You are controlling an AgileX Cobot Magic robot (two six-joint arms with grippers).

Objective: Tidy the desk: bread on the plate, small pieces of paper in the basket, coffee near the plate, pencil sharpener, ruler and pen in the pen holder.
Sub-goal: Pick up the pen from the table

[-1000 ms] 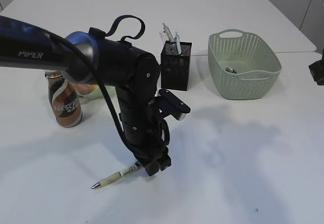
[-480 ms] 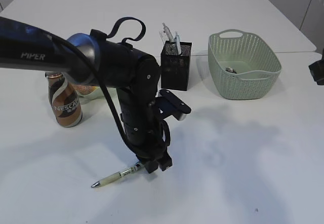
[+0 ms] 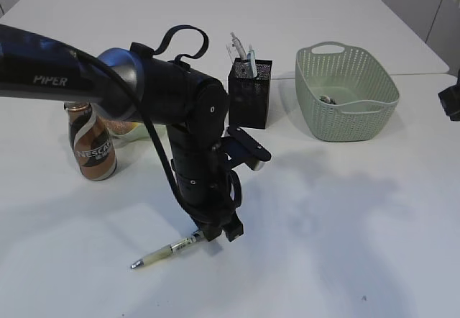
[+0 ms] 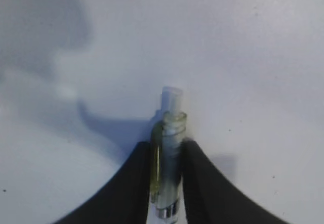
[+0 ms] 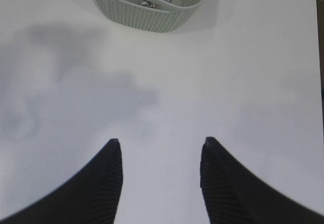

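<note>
Down on the white surface (image 3: pixel 345 217), the left pincer (image 4: pixel 167 155) has its two black fingers pressed against either side of a pale yellow-green pen (image 3: pixel 164 252), clamped on the barrel near its clear end; the pen's tip points away toward the front left, and the pen lies nearly flat on the surface. Taking the black mesh pen holder (image 3: pixel 249 93) as the landmark: the pen is well in front of it, the pale green basket (image 3: pixel 346 91) stands to its right with small scraps inside, and the brown coffee (image 3: pixel 92 142) bottle stands upright well to its left, with a bit of green plate (image 3: pixel 136 132) just behind the bottle, mostly hidden by the arm. The right pincer (image 5: pixel 161 158) hangs over bare surface in front of the basket, fingers apart, holding nothing.
</note>
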